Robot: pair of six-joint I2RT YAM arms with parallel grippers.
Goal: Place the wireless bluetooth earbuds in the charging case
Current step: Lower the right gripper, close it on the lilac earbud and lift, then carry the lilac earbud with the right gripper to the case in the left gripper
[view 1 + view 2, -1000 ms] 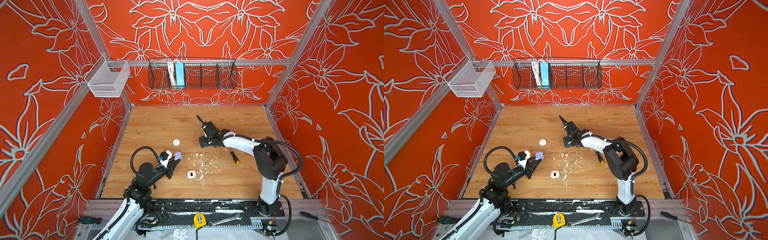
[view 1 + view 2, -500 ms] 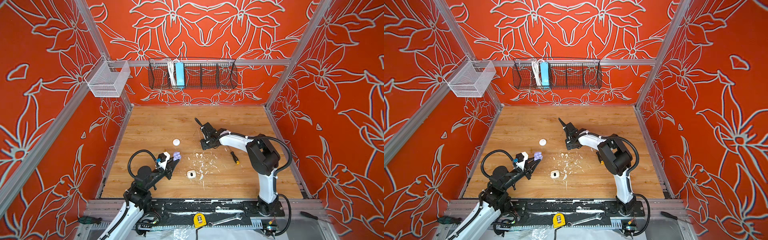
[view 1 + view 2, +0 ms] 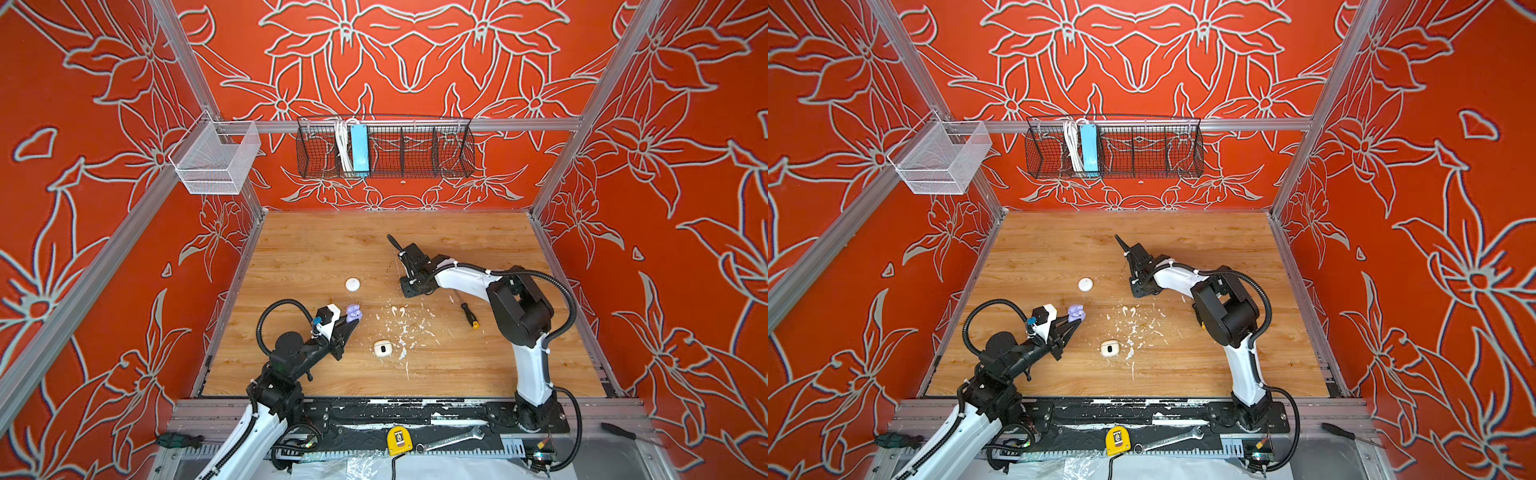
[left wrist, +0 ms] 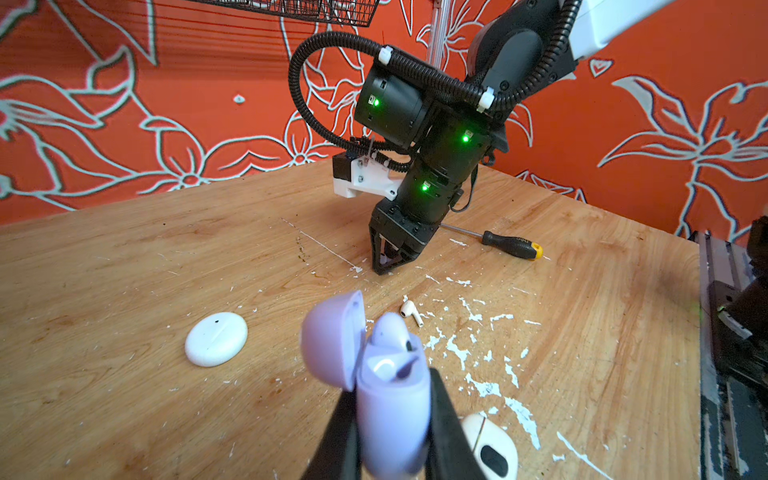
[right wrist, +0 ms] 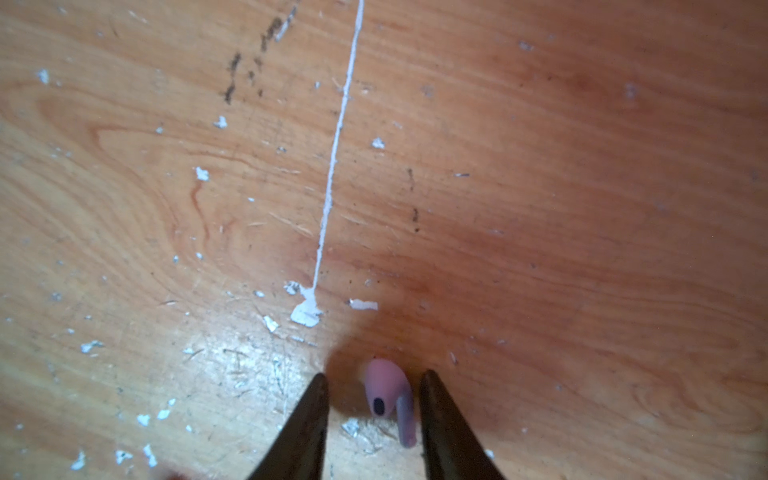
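Earbud (image 5: 384, 390), lavender, blurred, bracketed by narrowly parted right gripper (image 5: 374, 374), contact unclear; lavender case (image 4: 392, 419), base cut off, clamped by left gripper (image 4: 390, 386).

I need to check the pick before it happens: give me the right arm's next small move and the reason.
Probably close the right gripper on the lavender earbud: it lies on the table between the open jaws, a gap on each side, so lifting now would leave it behind. The left gripper holds the open lavender charging case ready.
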